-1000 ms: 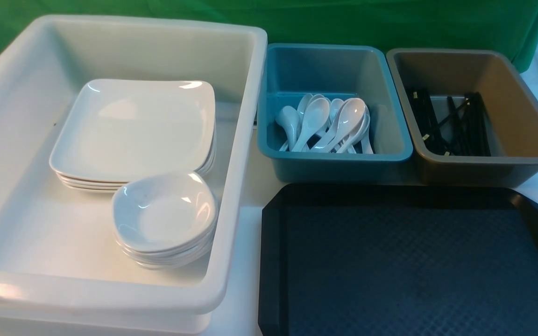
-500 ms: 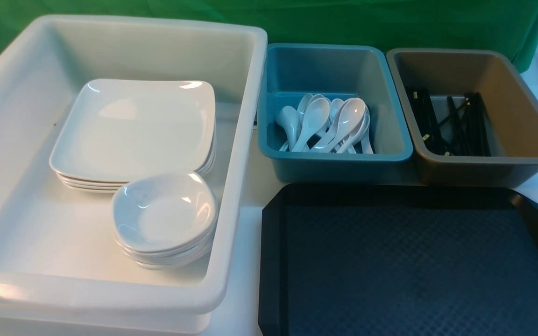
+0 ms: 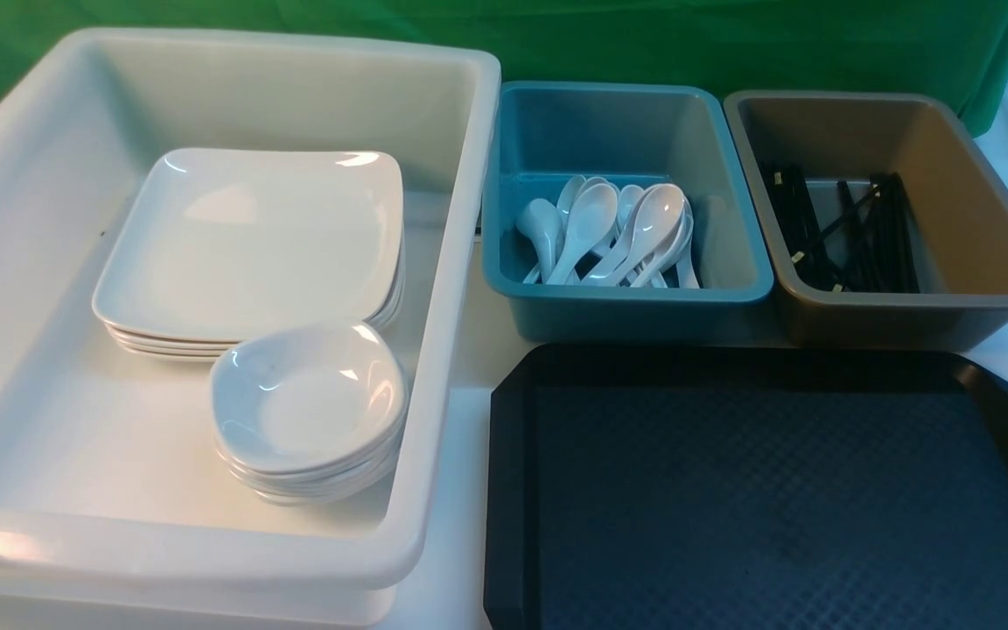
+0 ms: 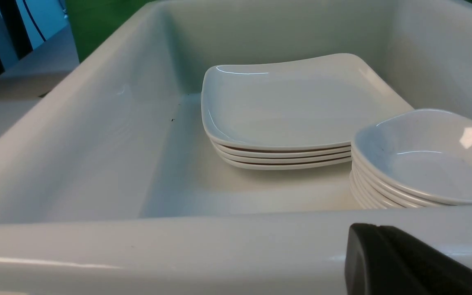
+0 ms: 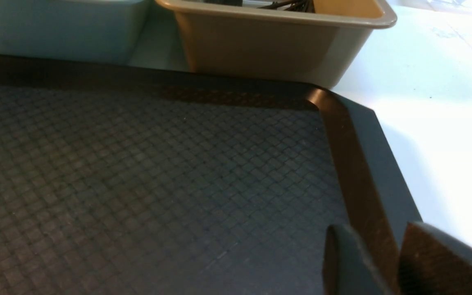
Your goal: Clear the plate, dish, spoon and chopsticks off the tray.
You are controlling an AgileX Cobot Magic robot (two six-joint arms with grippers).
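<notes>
The black tray lies at the front right, and nothing lies on the part of its textured floor that shows. A stack of white plates and a stack of small dishes sit in the white tub. Several white spoons lie in the blue bin, and black chopsticks lie in the brown bin. My left gripper is shut on nothing, just outside the tub's near rim. My right gripper hangs open over the tray's right rim, holding nothing.
The big white tub fills the left half. The blue bin and the brown bin stand side by side behind the tray. White tabletop runs to the right of the tray. A green cloth hangs at the back.
</notes>
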